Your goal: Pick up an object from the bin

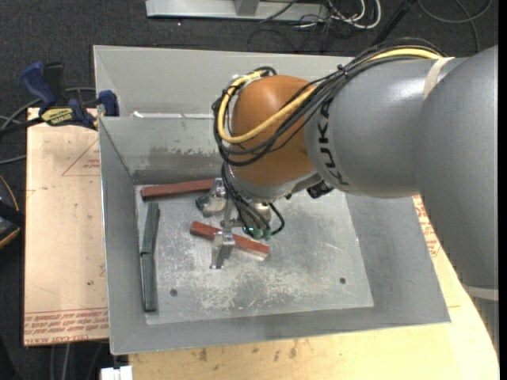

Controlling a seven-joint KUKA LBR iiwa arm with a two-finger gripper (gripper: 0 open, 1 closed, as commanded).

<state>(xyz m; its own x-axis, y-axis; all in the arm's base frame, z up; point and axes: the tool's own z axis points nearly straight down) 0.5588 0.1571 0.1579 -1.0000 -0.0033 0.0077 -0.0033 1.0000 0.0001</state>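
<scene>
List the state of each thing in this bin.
gripper: lowered over the short red-brown block
short red-brown block: lying flat, slanted, mid-floor
long red-brown bar: lying flat by the bin back wall
dark grey bar: lying flat along the left wall
small pale thing: beside the gripper, unclear

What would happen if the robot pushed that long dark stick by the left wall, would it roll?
The long dark stick looks flat-sided, so it would probably slide, not roll. It bends midway, so it may not be stiff. Being long and thin, it may swing round if pushed near one end.
</scene>
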